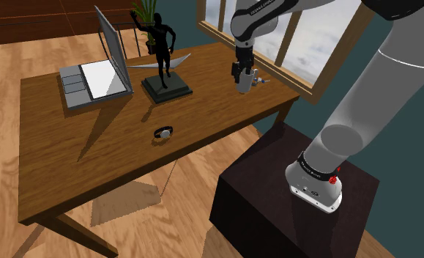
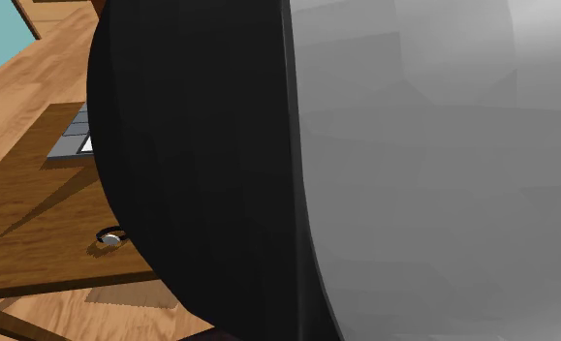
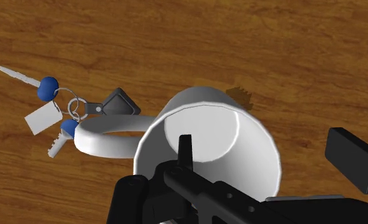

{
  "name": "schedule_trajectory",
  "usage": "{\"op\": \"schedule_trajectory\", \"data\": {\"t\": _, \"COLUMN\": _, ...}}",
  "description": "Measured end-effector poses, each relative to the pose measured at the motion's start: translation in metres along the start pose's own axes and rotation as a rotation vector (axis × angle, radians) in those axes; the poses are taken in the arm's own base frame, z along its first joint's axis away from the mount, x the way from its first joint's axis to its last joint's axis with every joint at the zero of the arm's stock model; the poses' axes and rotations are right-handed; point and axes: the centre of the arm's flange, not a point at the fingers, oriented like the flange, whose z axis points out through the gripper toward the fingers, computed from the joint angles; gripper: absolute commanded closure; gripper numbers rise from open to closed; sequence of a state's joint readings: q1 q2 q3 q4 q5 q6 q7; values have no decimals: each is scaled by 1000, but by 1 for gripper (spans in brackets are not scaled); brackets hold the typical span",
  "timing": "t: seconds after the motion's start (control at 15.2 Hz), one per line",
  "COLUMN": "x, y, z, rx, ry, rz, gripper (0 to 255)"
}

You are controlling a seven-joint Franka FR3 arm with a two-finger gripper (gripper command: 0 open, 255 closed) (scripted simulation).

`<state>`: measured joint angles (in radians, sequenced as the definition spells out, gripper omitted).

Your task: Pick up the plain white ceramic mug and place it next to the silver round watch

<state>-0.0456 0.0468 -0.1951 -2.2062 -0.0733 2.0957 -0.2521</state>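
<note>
Arm (image 1: 349,124) rises from its base, bends over at the top and drops its forearm straight down. Gripper (image 1: 244,87) points downward, low over the bench (image 1: 71,146) near the corner at the shoulder view's right. Fingers (image 3: 186,153) stand wide apart.

Home study, by looks. Wooden desk (image 1: 71,154) on plank floor (image 1: 195,172), teal wall (image 1: 327,80), large wood-framed window (image 1: 291,37) just beyond desk. On desk: open laptop (image 1: 93,77), dark figure statuette (image 1: 162,48), potted plant (image 1: 146,11) behind it. Personal bits too: keys (image 3: 55,108) with blue heads and tag, watch (image 1: 162,133), white mug (image 3: 252,137).
</note>
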Motion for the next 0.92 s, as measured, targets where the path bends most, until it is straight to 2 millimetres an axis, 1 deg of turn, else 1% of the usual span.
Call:
{"op": "schedule_trajectory", "data": {"t": 0.26, "x": 0, "y": 0, "z": 1, "rx": 0, "ry": 0, "rz": 0, "gripper": 0}}
{"op": "schedule_trajectory", "data": {"t": 0.33, "x": 0, "y": 0, "z": 1, "rx": 0, "ry": 0, "rz": 0, "gripper": 255}}
{"op": "schedule_trajectory", "data": {"t": 0.92, "x": 0, "y": 0, "z": 1, "rx": 0, "ry": 1, "rz": 0, "gripper": 255}}
